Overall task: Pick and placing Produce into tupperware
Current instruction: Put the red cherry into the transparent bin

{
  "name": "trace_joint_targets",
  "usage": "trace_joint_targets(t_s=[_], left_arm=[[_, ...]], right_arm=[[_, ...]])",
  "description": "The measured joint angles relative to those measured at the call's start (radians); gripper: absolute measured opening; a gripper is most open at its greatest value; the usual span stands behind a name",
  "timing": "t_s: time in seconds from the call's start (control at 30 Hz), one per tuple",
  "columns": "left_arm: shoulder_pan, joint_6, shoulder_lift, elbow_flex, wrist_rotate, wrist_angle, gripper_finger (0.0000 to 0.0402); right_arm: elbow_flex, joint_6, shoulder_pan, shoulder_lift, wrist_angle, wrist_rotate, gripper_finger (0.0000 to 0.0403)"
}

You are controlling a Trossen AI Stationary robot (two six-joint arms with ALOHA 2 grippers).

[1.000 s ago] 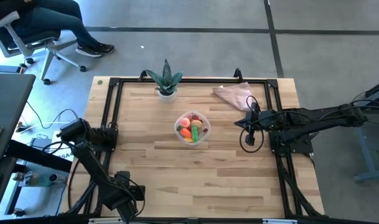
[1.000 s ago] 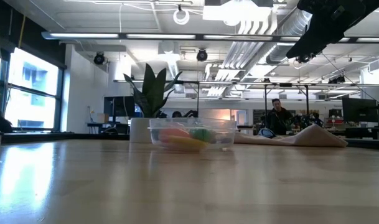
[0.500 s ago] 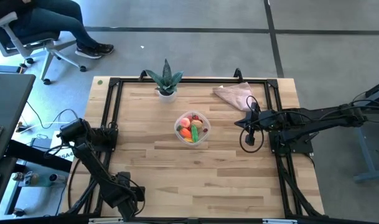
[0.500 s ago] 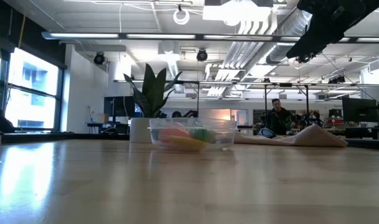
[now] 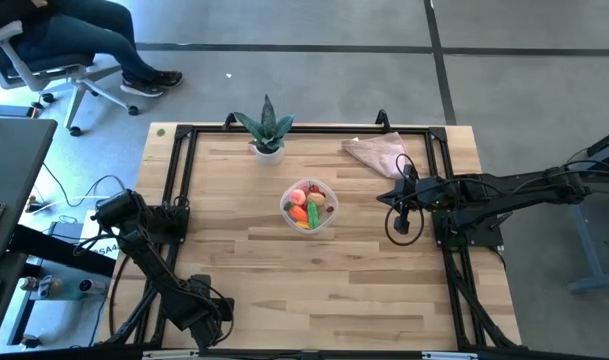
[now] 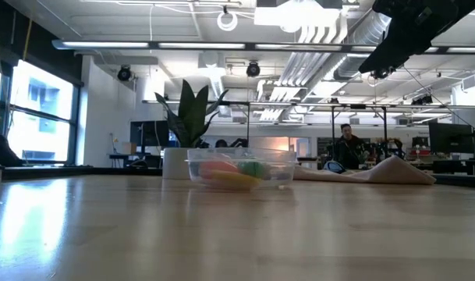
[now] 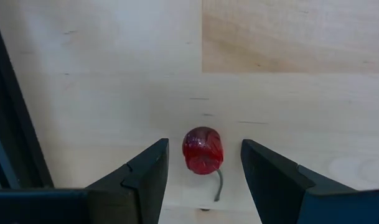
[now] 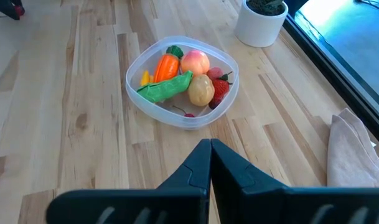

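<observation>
A small red cherry (image 7: pixel 200 142) with a thin stem lies on the wooden table near its near left corner. My left gripper (image 7: pixel 205 163) (image 5: pixel 208 306) points straight down over it, open, one finger on each side of the cherry without touching it. The square clear tupperware (image 5: pixel 287 209) (image 8: pixel 134 94) stands mid-table and holds the produce: an orange carrot (image 8: pixel 166 65), a green cucumber (image 8: pixel 165 88), a peach (image 8: pixel 195 61), a beige potato (image 8: pixel 201 89) and red berries. My right gripper (image 8: pixel 210 151) (image 5: pixel 397 196) hovers shut at the right, aimed toward the tupperware.
A spiky green plant in a white pot (image 5: pixel 268 134) stands at the far edge, and a pinkish-beige cloth (image 5: pixel 378 153) lies at the far right. A black frame rail (image 5: pixel 179 180) runs along the table's sides, close to my left gripper. A seated person (image 5: pixel 74 30) is beyond the far left corner.
My left gripper has sunk a little toward the table at the near left corner, still pointing down and still open. My right arm has kept still.
</observation>
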Motion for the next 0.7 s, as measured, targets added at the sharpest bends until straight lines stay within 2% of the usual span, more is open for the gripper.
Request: trace_joint_targets(t_s=[0.23,0.53,0.7], left_arm=[[0.0,0.003,0.0,-0.001,0.0,-0.006,0.0182],[0.0,0.014,0.002,-0.002,-0.004,-0.012,0.0112],[0.0,0.022,0.002,-0.002,-0.008,-0.015,0.0087]], right_arm=[[0.0,0.0,0.0,0.0,0.0,0.0,0.0],[0.0,0.0,0.0,0.0,0.0,0.0,0.0],[0.0,0.0,0.0,0.0,0.0,0.0,0.0]])
